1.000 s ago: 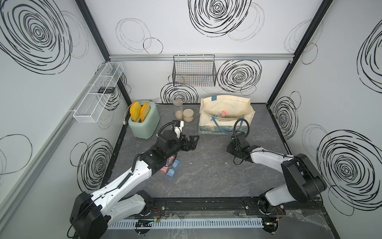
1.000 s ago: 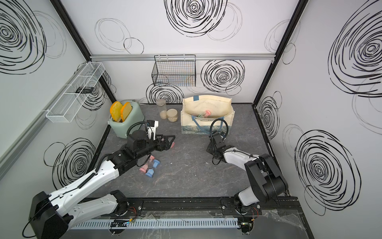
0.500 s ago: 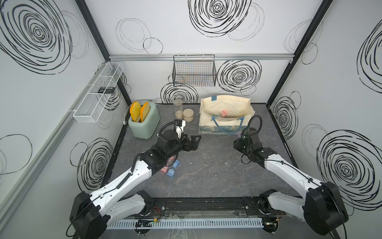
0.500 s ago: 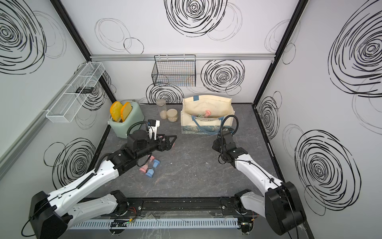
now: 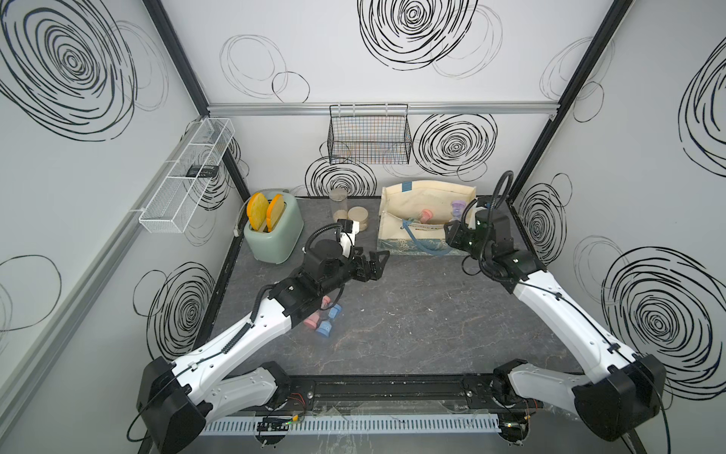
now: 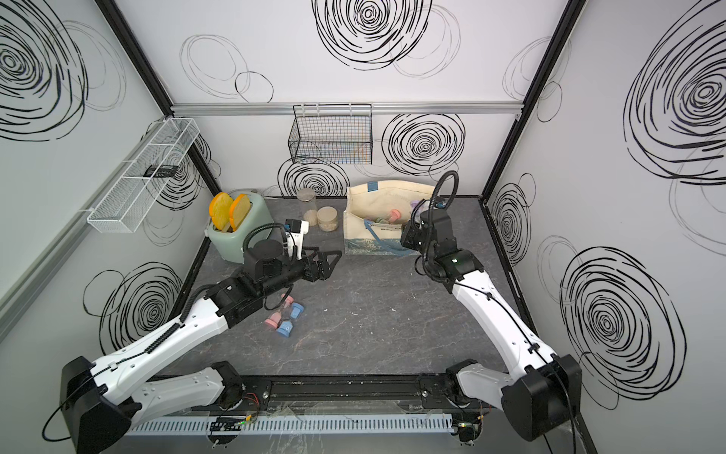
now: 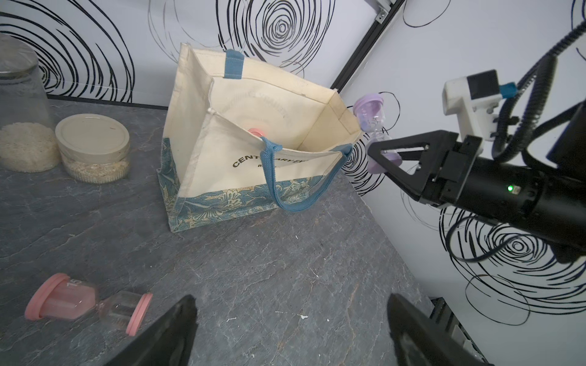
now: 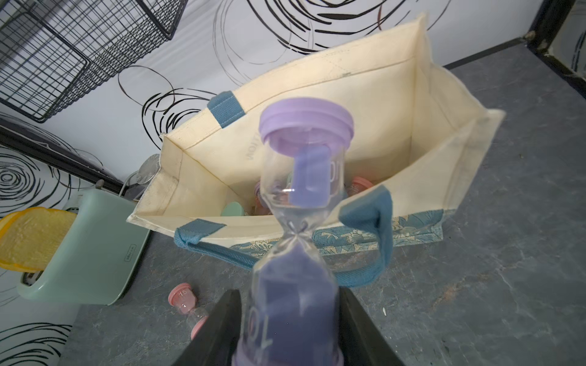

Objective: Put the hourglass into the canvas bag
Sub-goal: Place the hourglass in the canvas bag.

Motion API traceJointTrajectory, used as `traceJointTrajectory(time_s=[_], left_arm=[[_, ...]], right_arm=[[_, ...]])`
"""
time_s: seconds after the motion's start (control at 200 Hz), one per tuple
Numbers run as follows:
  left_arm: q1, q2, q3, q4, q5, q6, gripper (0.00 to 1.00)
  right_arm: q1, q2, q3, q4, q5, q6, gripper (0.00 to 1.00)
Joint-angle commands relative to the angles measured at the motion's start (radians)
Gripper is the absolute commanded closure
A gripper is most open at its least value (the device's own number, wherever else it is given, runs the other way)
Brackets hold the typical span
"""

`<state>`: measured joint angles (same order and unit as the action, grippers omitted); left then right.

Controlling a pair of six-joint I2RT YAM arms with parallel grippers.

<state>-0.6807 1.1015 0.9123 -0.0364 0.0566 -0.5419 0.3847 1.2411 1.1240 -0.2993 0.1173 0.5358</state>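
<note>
The right gripper [image 8: 288, 336] is clamped on the lower bulb of the purple hourglass [image 8: 298, 285], one finger on each side. The upper bulb and cap stick out past the fingertips. The hourglass hangs in the air at the right end of the open canvas bag [image 7: 222, 152], near its rim, possibly not yet over the opening. The left gripper [image 7: 290, 301] hovers over the table with its fingers spread wide, holding nothing. A pink hourglass [image 7: 88, 301] lies on the table nearby.

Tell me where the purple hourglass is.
In both top views the purple hourglass is held in the right gripper, raised by the right end of the bag's rim.
</note>
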Motion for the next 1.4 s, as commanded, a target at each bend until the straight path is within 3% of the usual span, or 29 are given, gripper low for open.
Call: traceJointTrajectory(time_s=[0.0,0.235,0.495,0.815,1.126,1.391], left_arm=[[-0.002,0.006,0.050,0.020,-0.034,0.016,0.04],[0.017,0.006,0.076,0.004,-0.051,0.030,0.04],[0.052,0.006,0.064,-0.001,-0.043,0.023,0.04],[0.075,0.002,0.037,0.002,-0.029,0.013,0.04],[0.083,0.000,0.027,0.007,-0.016,0.003,0.04],[0.085,-0.015,0.032,0.001,-0.013,0.002,0.04]], right_arm=[[-0.028,0.102,0.091,0.044,-0.094,-0.092,0.71],[-0.081,0.346,0.298,0.044,-0.193,-0.188,0.72],[-0.114,0.574,0.477,-0.025,-0.203,-0.242,0.71],[-0.127,0.686,0.453,-0.022,-0.177,-0.229,0.68],[-0.132,0.741,0.531,-0.150,-0.151,-0.218,0.46],[-0.130,0.630,0.499,-0.128,-0.161,-0.215,0.31]])
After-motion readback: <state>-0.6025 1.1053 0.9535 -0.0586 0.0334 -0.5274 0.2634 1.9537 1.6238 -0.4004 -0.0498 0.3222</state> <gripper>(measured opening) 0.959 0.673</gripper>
